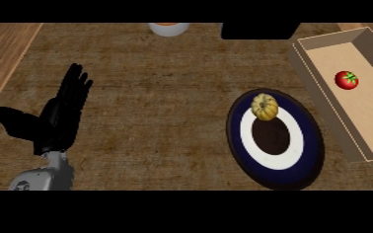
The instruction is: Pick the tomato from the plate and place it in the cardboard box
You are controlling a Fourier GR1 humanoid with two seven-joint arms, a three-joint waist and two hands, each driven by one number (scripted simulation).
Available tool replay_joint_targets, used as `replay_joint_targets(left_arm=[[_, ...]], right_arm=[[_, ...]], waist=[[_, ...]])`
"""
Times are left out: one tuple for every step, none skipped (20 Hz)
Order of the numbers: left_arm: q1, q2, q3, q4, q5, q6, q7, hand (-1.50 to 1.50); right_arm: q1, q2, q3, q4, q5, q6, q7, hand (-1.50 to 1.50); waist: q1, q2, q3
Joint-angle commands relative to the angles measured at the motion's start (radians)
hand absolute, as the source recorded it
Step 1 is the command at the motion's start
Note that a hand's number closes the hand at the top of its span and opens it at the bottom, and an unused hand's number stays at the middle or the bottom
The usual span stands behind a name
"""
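1. The black left hand [58, 113] stands at the left edge on its grey forearm, fingers straight and pointing up, holding nothing.
2. The small red tomato [347, 80] lies inside the long tan cardboard box [342, 54] at the right.
3. Beside the box, the round dark-blue plate with a white ring [310, 143] carries a yellow ribbed squash [264, 106] at its far rim.

The tomato [347, 80] lies inside the cardboard box [329, 59].

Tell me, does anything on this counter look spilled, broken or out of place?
Nothing looks spilled or broken. The tomato lies inside the cardboard box, a yellow gourd sits off-centre on the plate, and the left robot hand rests open at the left.
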Motion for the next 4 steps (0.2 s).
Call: replay_joint_targets(left_arm=[[-0.055, 0.008, 0.023, 0.087, 0.015, -0.016, -0.034, 0.0], [-0.01, 0.049, 0.061, 0.035, 0.05, -0.048, -0.014, 0.0], [0.02, 0.038, 0.004, -0.105, 0.025, -0.025, 0.095, 0.0], [-0.027, 0.022, 0.02, -0.004, 0.01, -0.002, 0.038, 0.0]], right_arm=[[0.018, -0.084, -0.005, 0.096, -0.045, 0.025, -0.06, -1.5], [0.056, -0.112, -0.016, 0.064, -0.063, 0.077, -0.046, -1.5], [0.029, -0.109, -0.004, 0.058, -0.071, 0.054, -0.019, -1.5], [0.103, -0.104, -0.018, 0.082, -0.089, 0.086, -0.079, -1.5]], waist=[[0.004, 0.004, 0.0], [0.002, 0.001, 0.0], [0.006, -0.002, 0.0], [-0.001, 0.0, 0.0]])
